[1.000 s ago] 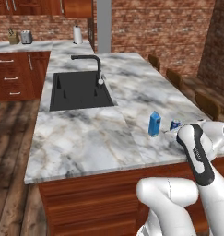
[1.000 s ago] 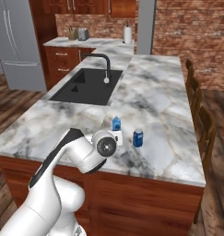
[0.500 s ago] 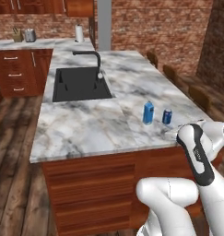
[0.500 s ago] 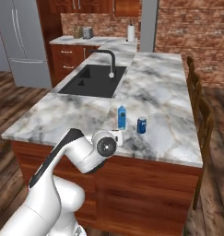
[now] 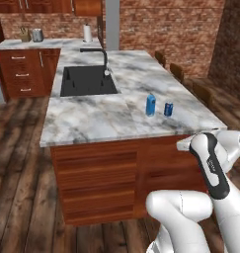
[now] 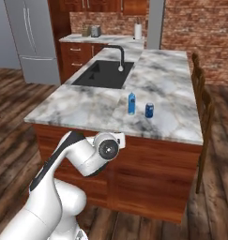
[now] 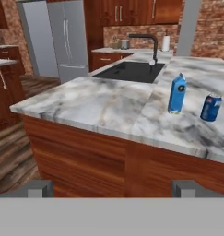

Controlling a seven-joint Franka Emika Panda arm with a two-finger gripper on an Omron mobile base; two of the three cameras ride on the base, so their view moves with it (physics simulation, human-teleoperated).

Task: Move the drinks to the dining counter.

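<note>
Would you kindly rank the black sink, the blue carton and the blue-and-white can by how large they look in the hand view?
1. black sink, clearly the largest, though farthest away.
2. blue carton, taller than the can.
3. blue-and-white can, the smallest; it stands about as near the camera as the carton, so this order seems reliable.
</note>
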